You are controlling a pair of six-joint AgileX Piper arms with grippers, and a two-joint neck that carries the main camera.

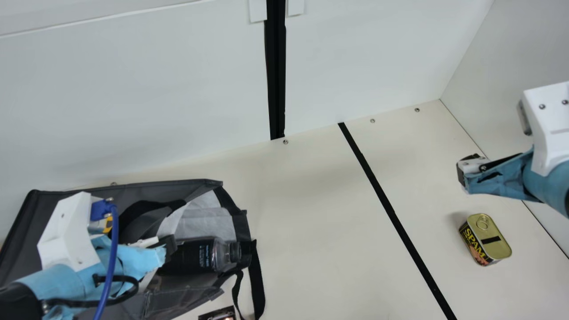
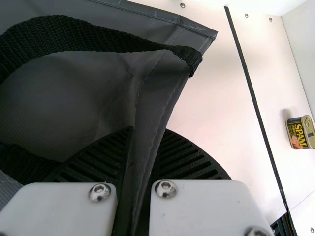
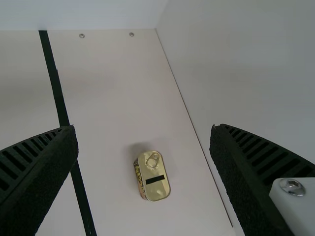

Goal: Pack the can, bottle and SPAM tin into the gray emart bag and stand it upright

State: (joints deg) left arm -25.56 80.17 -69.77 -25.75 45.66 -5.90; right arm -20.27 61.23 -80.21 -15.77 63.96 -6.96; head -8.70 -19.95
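The bag (image 1: pixel 26 231) is gray with black straps (image 1: pixel 256 280). The SPAM tin (image 1: pixel 495 250) has a gold top. The table (image 1: pixel 311 222) is cream with a black stripe (image 1: pixel 393 213).

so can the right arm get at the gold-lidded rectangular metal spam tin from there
Probably yes: the black-fingered right gripper hangs open above the table, near the tin, with nothing visible between them.
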